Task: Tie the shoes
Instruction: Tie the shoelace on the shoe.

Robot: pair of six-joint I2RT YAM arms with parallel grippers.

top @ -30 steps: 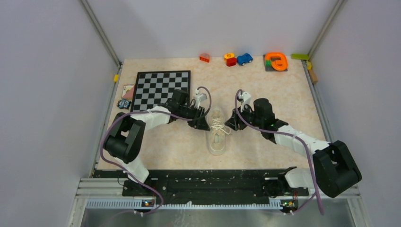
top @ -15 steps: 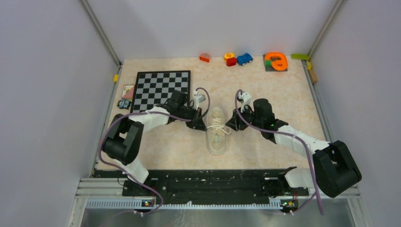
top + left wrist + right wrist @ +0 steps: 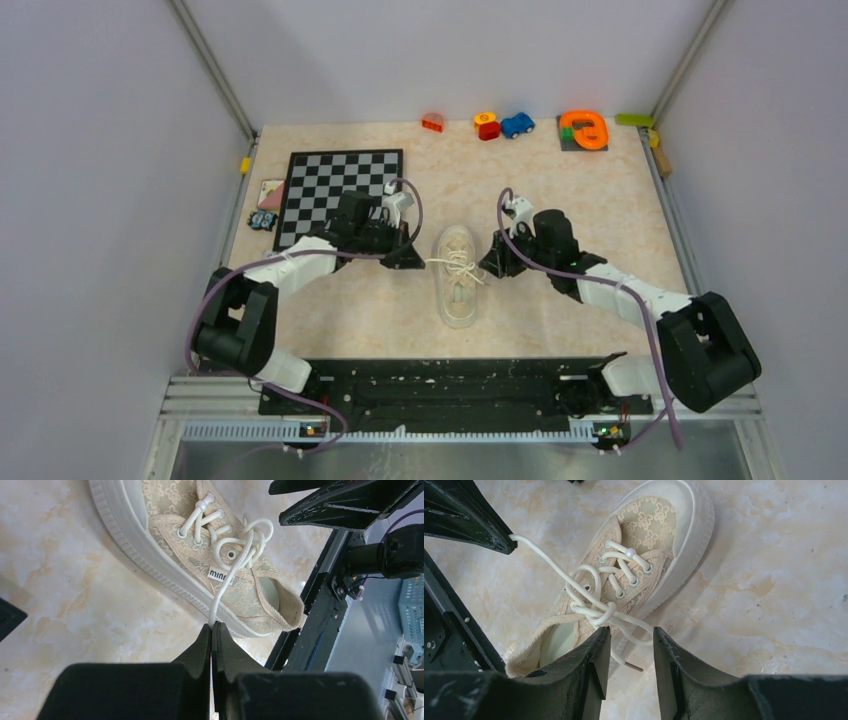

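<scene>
Table (image 3: 600, 210): flat beige marbled top, matt; small bright plastic toys (image 3: 515, 124) along the far edge.
Chessboard (image 3: 330, 180): square, black-and-white checks, far left, apart from the work.
Shoe (image 3: 458, 295): mid-table between the two arms, toe far, heel near; cream canvas with a lacy woven pattern, ribbed pale rubber sole, smooth toe cap, open collar.
Left tool (image 3: 212, 628): black wedge fingers closed tight, pinching one lace end, strand drawn taut out to the shoe's left.
Right tool (image 3: 630, 634): jaws about half apart, just right of the shoe, straddling the other lace end; nothing clamped, tipped end lying loose on the table.
Laces (image 3: 594, 605): round white cord, threaded through most visible eyelets, crossed into one twist over the tongue.
Knot: judged early; first crossing in place, no bow visible; second grip, loops, bow and final tightening left.
</scene>
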